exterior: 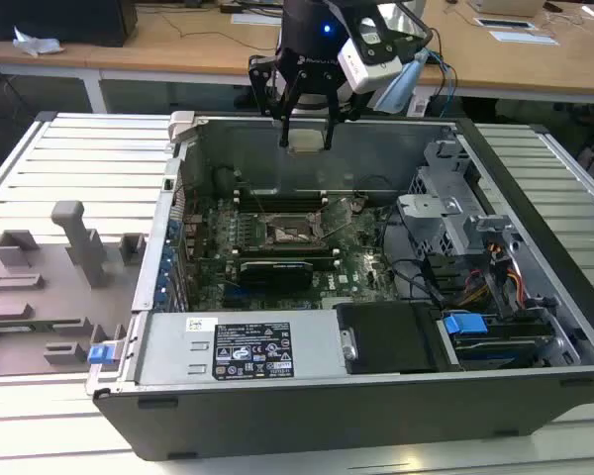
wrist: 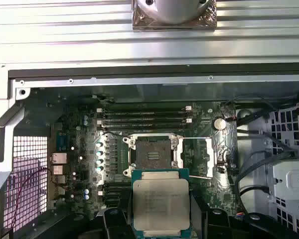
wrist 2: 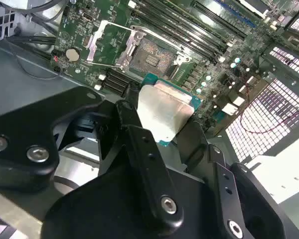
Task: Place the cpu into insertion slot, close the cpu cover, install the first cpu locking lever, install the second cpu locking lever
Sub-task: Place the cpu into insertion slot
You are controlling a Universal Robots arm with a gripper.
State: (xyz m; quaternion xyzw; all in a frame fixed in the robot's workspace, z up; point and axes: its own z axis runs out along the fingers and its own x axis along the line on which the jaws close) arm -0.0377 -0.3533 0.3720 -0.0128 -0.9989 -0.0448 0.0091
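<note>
black links of the gripper (wrist 2: 162, 124) sit closest to the lens in the second wrist view. its fingers are closed to chip width and clamp the cpu (wrist 2: 165, 115) by two opposite edges, metal top facing the camera.

position of parts:
- in the exterior view the cpu (exterior: 305, 142) hangs under the gripper (exterior: 305, 124) near the far wall of the open computer case (exterior: 307, 396), well above the motherboard (wrist: 79, 164).
- the insertion slot (wrist: 150, 155) is empty, its dark centre exposed, and lies just beside the memory slots (wrist: 144, 117).
- the cpu cover (wrist: 210, 157) is swung open and stands at an angle beside the slot, so the opening is free.

probable faults from this state:
- the chip is gripped on its thin edges alone. a small slip would likely tilt it, and a tilted chip may seat on one corner and bend the contacts in the slot.
- any offset or rotation between chip and slot would likely leave the chip resting on the metal rim rather than inside it.
- the fingers stand wider than the chip, so on a low approach they may strike the slot rim or the open cover.
</note>
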